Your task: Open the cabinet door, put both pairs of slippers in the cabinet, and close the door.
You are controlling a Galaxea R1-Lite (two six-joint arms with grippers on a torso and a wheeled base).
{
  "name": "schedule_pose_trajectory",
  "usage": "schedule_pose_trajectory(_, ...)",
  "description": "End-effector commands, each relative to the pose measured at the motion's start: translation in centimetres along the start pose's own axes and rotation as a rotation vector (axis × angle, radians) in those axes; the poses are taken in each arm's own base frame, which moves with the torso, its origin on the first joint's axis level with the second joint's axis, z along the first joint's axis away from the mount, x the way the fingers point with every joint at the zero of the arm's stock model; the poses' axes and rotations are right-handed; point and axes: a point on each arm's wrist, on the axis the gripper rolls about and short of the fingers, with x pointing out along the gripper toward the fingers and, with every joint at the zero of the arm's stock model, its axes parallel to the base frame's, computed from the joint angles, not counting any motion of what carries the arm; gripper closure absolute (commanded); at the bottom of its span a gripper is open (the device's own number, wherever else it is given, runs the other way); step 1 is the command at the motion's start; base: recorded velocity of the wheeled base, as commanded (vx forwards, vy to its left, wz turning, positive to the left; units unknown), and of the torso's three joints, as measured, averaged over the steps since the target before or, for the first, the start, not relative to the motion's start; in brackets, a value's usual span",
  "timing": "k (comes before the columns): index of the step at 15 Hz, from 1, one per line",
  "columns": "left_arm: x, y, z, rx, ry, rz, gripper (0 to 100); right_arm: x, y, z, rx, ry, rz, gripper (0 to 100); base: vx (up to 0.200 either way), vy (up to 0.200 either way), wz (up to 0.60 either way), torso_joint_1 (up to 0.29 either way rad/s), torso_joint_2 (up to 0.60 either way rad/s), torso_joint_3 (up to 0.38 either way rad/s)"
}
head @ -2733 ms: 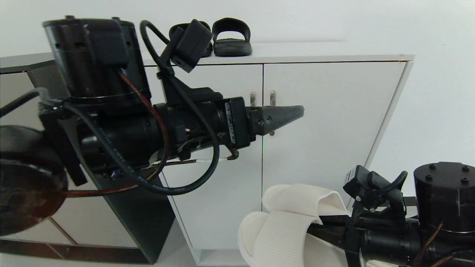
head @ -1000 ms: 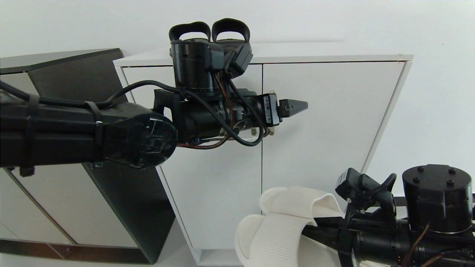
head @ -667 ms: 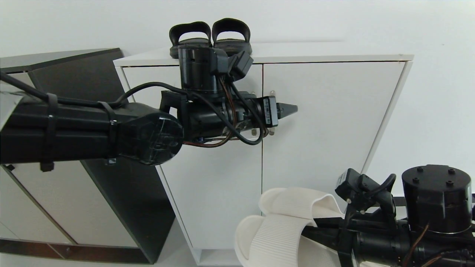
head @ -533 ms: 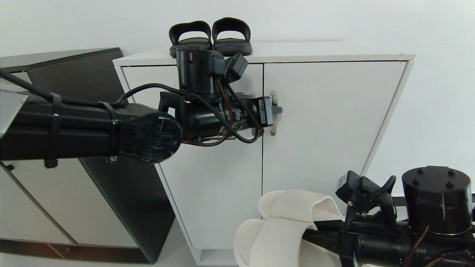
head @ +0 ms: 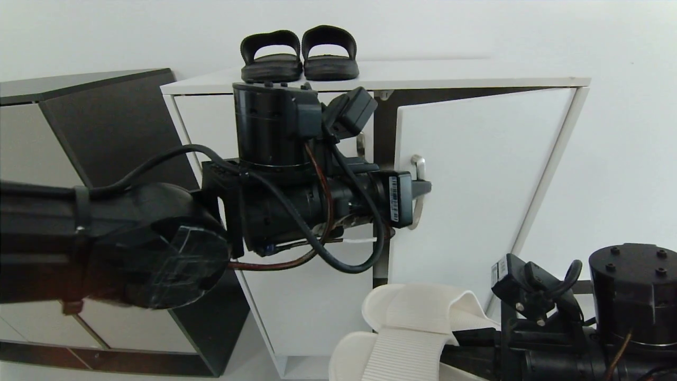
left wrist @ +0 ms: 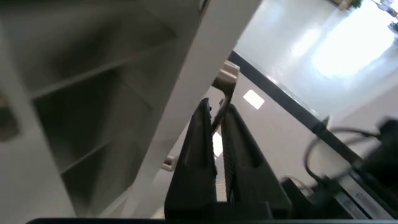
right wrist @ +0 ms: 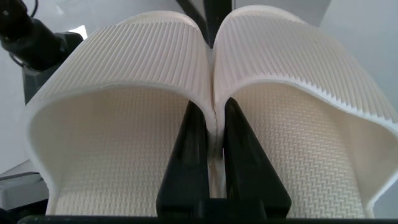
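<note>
A white cabinet (head: 476, 79) has two doors. Its right door (head: 476, 174) stands partly open, with a dark gap (head: 385, 127) beside it. My left gripper (head: 423, 188) is shut on that door's metal handle (head: 418, 161). In the left wrist view the left gripper (left wrist: 216, 111) pinches the handle (left wrist: 227, 71), with the shelves (left wrist: 81, 87) inside beyond it. A black pair of slippers (head: 299, 53) sits on the cabinet top. Low on the right, my right gripper (right wrist: 213, 118) is shut on the touching straps of the white slippers (right wrist: 124, 81) (head: 407, 328).
A dark grey cabinet (head: 106, 116) stands against the white one on its left. The left door (head: 203, 119) is closed, its handle (head: 360, 144) just above my left wrist. A plain white wall is behind, and bare wall lies to the cabinet's right.
My left gripper came in to the right door's handle, shut on it and pulled back; the door has swung partly open. The right arm with the white slippers sits slightly lower.
</note>
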Motion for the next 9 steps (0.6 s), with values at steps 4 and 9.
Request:
schedule_pose_trajectory(4, -4.3, -1.5, 0.1, 0.006, -0.015, -0.014, 100, -0.2, 0.1, -0.2, -0.002, 0.002, 0.003, 100, 0.000, 0.000, 0.00, 0.000, 0.00, 0.000)
schedule_pose_trajectory(9, -5.4, 1.3, 1.4, -0.088, -0.056, 0.044, 100, 0.0, 0.4, -0.5, -0.007, 0.018, 0.015, 100, 0.000, 0.000, 0.00, 0.000, 0.00, 0.000)
